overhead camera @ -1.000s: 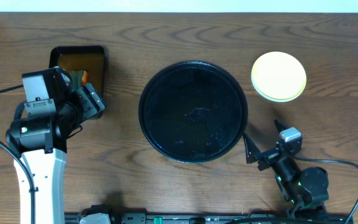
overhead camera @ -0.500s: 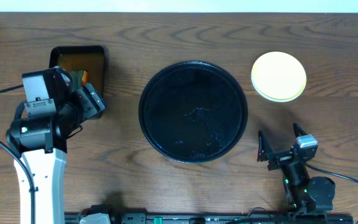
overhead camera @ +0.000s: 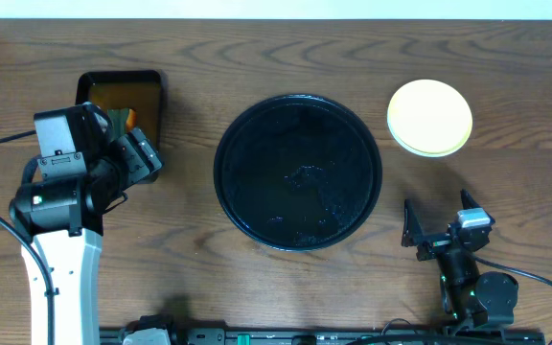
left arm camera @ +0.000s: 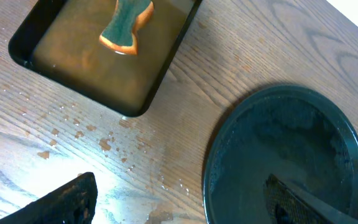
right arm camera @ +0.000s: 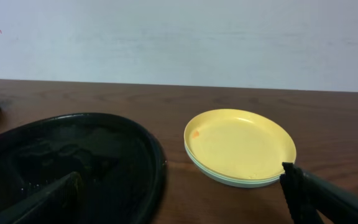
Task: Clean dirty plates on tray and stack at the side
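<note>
The plates [overhead camera: 429, 117] sit in one stack on the table to the right of the tray, pale yellow on top and mint-blue rims beneath; in the right wrist view [right arm camera: 240, 146] the top plate shows a tiny orange speck. The large round black tray [overhead camera: 298, 172] holds no plates and only wet smears; it also shows in the left wrist view [left arm camera: 284, 155] and the right wrist view [right arm camera: 67, 162]. My right gripper [overhead camera: 439, 220] is open and empty, in front of the stack and right of the tray. My left gripper [overhead camera: 140, 153] is open and empty, left of the tray.
A small rectangular black tray of brown liquid [overhead camera: 121, 91] stands at the back left with a green-orange sponge [left arm camera: 126, 25] in it. Water drops spot the wood [left arm camera: 98, 140] between it and the round tray. The left arm's base sits at the front left.
My right gripper has pulled away from the round tray's right edge, moving right. The left arm has not moved.
</note>
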Action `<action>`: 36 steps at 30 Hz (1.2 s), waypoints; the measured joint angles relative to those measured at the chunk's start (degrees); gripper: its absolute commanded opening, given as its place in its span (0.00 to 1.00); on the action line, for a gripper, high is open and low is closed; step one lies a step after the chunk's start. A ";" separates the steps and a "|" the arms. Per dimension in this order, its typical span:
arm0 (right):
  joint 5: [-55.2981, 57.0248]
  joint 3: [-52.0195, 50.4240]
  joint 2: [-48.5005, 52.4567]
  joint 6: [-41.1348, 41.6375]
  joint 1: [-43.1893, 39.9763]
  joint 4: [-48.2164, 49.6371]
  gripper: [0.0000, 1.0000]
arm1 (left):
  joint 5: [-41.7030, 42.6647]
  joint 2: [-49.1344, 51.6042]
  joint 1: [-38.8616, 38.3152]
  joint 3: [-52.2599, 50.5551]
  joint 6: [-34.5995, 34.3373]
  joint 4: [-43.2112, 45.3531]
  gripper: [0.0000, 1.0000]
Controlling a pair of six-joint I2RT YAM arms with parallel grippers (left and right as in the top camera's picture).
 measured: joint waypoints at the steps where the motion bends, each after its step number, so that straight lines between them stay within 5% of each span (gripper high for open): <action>1: 0.00 0.00 0.00 -0.09 0.00 0.00 0.99 | 0.00 0.00 0.00 0.00 0.00 0.00 0.86; 36: 0.00 0.00 0.00 -0.44 0.00 0.02 0.99 | -0.02 0.00 0.00 0.00 0.02 -2.19 0.86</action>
